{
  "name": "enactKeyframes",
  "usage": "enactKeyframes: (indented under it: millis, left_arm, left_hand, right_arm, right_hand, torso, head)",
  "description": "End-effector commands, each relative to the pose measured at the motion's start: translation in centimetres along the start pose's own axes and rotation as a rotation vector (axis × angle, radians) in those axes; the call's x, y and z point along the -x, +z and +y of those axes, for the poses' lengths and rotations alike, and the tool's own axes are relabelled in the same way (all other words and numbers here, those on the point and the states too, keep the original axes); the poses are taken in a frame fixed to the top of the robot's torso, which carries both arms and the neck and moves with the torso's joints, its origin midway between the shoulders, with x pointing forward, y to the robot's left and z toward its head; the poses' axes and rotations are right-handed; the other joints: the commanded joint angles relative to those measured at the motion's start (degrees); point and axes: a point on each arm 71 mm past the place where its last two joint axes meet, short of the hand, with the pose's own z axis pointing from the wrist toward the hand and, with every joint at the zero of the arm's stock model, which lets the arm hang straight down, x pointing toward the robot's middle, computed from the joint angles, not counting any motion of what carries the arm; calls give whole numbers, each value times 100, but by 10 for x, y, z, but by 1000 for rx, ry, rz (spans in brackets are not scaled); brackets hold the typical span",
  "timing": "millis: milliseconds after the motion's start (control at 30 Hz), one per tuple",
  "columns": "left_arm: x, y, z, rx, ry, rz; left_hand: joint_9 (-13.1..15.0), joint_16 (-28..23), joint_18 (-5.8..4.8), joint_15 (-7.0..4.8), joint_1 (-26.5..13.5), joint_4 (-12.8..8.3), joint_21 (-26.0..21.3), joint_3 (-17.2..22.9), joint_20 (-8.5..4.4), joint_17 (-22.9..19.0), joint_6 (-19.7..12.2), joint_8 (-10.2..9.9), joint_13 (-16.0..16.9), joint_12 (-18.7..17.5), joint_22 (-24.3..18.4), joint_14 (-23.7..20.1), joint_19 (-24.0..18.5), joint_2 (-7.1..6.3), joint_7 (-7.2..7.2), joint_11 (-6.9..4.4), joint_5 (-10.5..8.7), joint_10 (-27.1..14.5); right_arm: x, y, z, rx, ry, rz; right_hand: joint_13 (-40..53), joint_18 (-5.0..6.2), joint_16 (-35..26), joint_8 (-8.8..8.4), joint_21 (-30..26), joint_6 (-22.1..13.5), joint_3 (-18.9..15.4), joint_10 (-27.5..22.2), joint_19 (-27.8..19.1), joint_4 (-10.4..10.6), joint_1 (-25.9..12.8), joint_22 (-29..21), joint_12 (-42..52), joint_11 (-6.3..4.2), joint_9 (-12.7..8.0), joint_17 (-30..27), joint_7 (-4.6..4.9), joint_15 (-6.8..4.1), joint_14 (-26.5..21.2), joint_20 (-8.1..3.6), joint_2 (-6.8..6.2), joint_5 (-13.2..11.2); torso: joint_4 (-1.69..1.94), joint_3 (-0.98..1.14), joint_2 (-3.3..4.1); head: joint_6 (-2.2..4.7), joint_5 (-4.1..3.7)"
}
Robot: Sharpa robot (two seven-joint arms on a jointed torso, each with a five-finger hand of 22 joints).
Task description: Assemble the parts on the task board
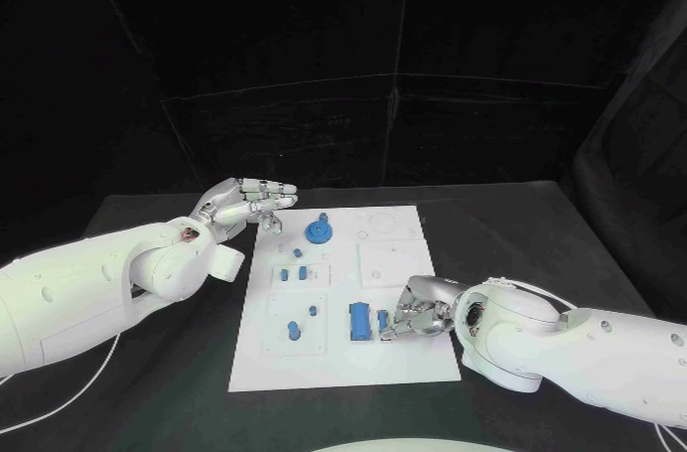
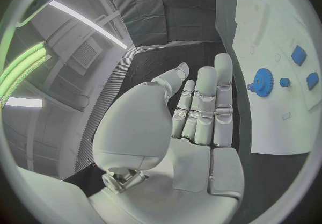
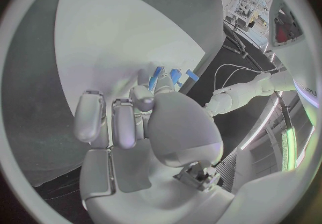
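The right hand (image 1: 412,311) curls its fingers over small blue parts (image 1: 369,321) at the white task board (image 1: 350,363) near edge; whether it grips one is unclear. The left wrist view shows the left hand (image 2: 201,111) flat, holding nothing, beside the blue gear (image 2: 262,82).

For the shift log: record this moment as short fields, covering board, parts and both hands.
board: white task board flat on the black table
gear: blue gear at the board's far end, near the left hand
small parts: blue pieces in the board's left column
rectangular part: blue block near the board's near end, beside the right hand
left hand: left hand above the board's far left corner, fingers straight, holding nothing
right hand: right hand well above the board, fingertips at a small blue piece; grip cannot be told
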Motion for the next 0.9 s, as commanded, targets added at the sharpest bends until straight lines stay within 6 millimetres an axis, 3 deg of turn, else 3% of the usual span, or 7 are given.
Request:
enactKeyframes:
  millis: [33,367,533,633,700,800,900]
  left_arm:
    - [-1,0,-1,-6,-6,10]
    - [-1,0,-1,-5,-6,10]
    - [-1,0,0,-4,-6,9]
    - [0,-1,0,-8,-5,8]
    - [0,-1,-1,-14,-8,9]
    - [0,-1,-1,-22,-27,1]
    - [2,-1,-1,-33,-49,-15]
  left_hand:
    - [1,-6,84,9,26,-30,-28,-13,7,-5,10,29,-7,33,-6,-40,-25,38,31,4,35,-47]
    - [1,-6,84,9,26,-30,-28,-13,7,-5,10,29,-7,33,-6,-40,-25,38,31,4,35,-47]
    - [2,-3,83,11,29,-34,-31,-15,8,-14,10,33,-7,44,-8,-47,-28,46,33,5,36,-62]
    - [1,-11,82,16,10,-26,-46,-31,12,-28,8,36,-5,65,-16,-77,-50,45,35,8,33,-69]
    - [1,-66,80,25,-38,1,-103,-72,24,-72,7,44,0,111,-46,-184,-127,48,31,7,31,-74]
    - [0,-215,82,40,-100,40,-246,-154,42,-176,-3,54,6,189,-126,-393,-290,51,28,5,29,-85]
    - [-1,-652,82,54,-136,77,-530,-265,70,-428,-17,65,12,305,-303,-701,-556,56,29,9,27,-38]
  right_arm:
    - [0,1,-1,-11,-15,-1]
    - [0,0,1,27,8,4]
    - [4,-5,1,97,95,-20]
    - [10,-8,-3,174,218,-36]
    - [19,-6,-7,237,338,-47]
    - [36,0,-13,312,502,-75]
    - [56,10,-21,372,659,-114]
  right_hand:
    - [16,-45,-24,-16,-14,-35,1,-36,-12,-30,51,10,-8,-14,7,27,-4,17,311,8,18,40]
    - [-35,-32,-71,-35,-53,-76,-104,-74,-54,-11,-20,-56,-103,2,12,-32,14,27,300,14,-106,-32]
    - [-660,84,-487,-217,-402,-433,-142,-513,-435,27,-30,-644,-1074,125,-38,-543,151,121,173,94,-270,-208]
    - [-1525,289,-1341,-344,-1088,-696,-68,-1096,-1088,22,93,-1703,-2320,226,-74,-1501,258,209,-100,171,-276,-175]
    - [-1784,512,-2648,-429,-2013,-869,22,-1421,-1904,-77,343,-2989,-2658,322,-104,-2843,352,291,-585,240,-176,-76]
    - [-2428,510,-4133,-582,-2885,-1139,135,-2009,-2378,-256,773,-3641,-3418,544,-188,-3920,567,489,-1268,423,-16,48]
    - [-3220,430,-5367,-730,-3879,-1317,196,-2365,-2955,-434,1116,-4222,-4140,810,-338,-4548,768,859,-2138,675,79,-21]
  torso:
    - [-4,3,4]
    - [-8,8,-2]
    - [-13,7,-14]
    - [-12,-3,-27]
    - [-17,-11,-50]
    - [-24,-25,-99]
    - [-33,-46,-171]
  head:
    - [0,1]
    - [17,-2]
    - [46,-9]
    - [98,-32]
    - [134,-40]
    - [180,-39]
    - [249,-50]
